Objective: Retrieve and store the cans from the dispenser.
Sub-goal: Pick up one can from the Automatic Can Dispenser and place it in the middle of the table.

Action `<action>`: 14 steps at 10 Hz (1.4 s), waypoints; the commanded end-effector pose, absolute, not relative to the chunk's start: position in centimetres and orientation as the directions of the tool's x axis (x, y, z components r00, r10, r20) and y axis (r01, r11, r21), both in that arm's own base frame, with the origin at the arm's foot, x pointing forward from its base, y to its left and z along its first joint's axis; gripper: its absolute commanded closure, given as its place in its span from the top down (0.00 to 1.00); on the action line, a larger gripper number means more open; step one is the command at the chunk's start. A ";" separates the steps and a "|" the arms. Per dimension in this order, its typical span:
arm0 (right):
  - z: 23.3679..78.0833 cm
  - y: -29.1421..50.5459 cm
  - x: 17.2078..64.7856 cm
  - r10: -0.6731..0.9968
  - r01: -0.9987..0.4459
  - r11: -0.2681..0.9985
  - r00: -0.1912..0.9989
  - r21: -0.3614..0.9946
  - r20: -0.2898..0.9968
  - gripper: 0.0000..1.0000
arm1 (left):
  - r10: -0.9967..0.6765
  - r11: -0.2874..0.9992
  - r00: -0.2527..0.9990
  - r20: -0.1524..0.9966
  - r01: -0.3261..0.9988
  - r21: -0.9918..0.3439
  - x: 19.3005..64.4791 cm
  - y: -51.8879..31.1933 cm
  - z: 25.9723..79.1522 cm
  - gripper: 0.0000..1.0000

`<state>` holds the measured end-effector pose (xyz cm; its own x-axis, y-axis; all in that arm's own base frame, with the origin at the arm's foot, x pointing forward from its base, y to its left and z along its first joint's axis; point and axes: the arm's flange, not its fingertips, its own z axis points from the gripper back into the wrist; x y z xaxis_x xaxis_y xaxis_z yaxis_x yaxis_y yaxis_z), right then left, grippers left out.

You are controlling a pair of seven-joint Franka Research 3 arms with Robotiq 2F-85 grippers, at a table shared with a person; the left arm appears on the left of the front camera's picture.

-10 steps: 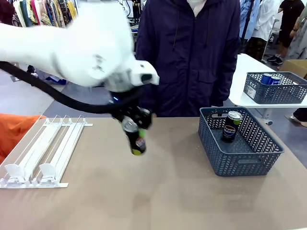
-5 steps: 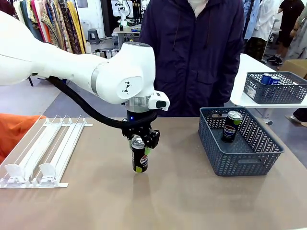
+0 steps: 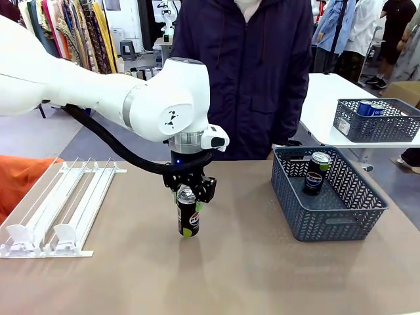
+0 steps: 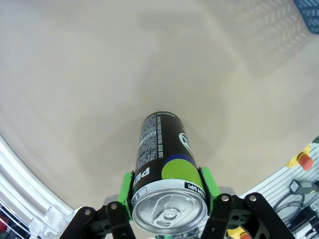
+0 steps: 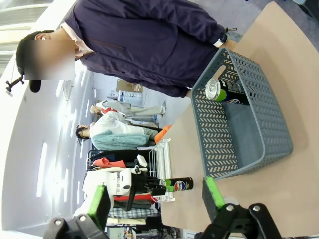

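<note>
Item: black Pepsi can [image 3: 188, 213], upright, long axis vertical, silver lid up, near the middle of the surface [image 3: 236, 275]. Whether its base touches the surface or hangs just above it cannot be told.

Holder: left gripper [image 3: 188, 195], pointing straight down from above, jaws clamped on the can's upper end. In the left wrist view the green pads [image 4: 126, 191] press both sides of the can [image 4: 167, 186] just under the rim.

Destination: dark grey lattice basket [image 3: 357, 220], to the right of the held can and slightly farther back, well apart from it. One Pepsi can [image 3: 316, 172] already stands upright inside, toward the basket's far left part; the near and right parts of its floor are free.

Source: dispenser [image 3: 56, 207], at the left of the surface, lanes running near to far; no cans visible in them.

Other arm: right gripper [image 5: 154, 204], jaws apart and holding nothing, looking toward the basket [image 5: 249, 134] from the right side.

Key relation: the basket lies rightward from the clamped can, its wall rising between them. The left arm already holds the can, but is setting it down on the surface, with the carry to the basket still to come; the can must clear the rim before going down.

Person: standing at the far side, behind the surface.
</note>
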<state>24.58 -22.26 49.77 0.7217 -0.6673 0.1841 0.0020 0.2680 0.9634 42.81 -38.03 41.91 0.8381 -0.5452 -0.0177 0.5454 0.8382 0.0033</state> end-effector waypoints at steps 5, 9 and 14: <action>49.9 -22.2 24.9 -0.670 -0.038 0.262 0.712 0.964 0.210 1.00 | -0.505 0.863 0.863 0.011 0.505 -0.004 43.1 -37.7 42.8 1.00; 49.9 -22.2 24.9 -0.670 -0.038 0.262 0.712 0.964 0.210 1.00 | -0.497 0.860 0.855 0.149 0.508 -0.045 41.7 -34.6 49.8 1.00; 49.9 -22.2 24.9 -0.670 -0.038 0.262 0.712 0.964 0.210 1.00 | -0.234 0.769 0.927 0.293 0.361 -0.528 39.0 -13.4 59.3 1.00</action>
